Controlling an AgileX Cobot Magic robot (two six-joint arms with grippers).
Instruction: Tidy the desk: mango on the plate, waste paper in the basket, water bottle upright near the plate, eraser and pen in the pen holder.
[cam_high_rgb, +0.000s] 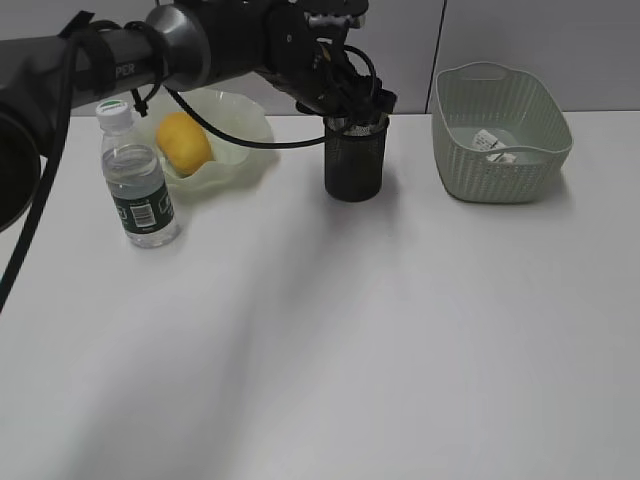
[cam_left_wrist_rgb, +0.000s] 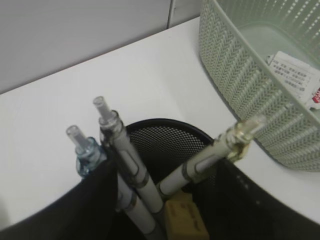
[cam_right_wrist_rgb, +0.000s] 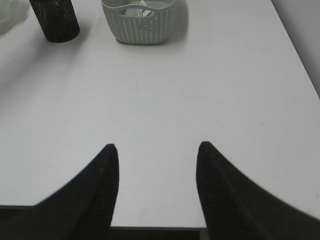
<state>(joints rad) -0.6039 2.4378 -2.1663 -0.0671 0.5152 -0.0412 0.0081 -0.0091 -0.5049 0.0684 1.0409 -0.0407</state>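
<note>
Black mesh marks the pen holder (cam_left_wrist_rgb: 170, 145); we keep the left gripper (cam_left_wrist_rgb: 160, 210) spread, with the pens (cam_left_wrist_rgb: 132, 170) and eraser (cam_left_wrist_rgb: 185, 217) between its fingers, and we lift straight up.

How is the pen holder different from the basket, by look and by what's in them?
The pen holder is a black mesh cylinder; the basket is pale green, oblong and woven-textured. The holder stands taller and narrower; the basket is wider. The holder contains pens; the basket contains crumpled paper. Both stand on the white desk.
</note>
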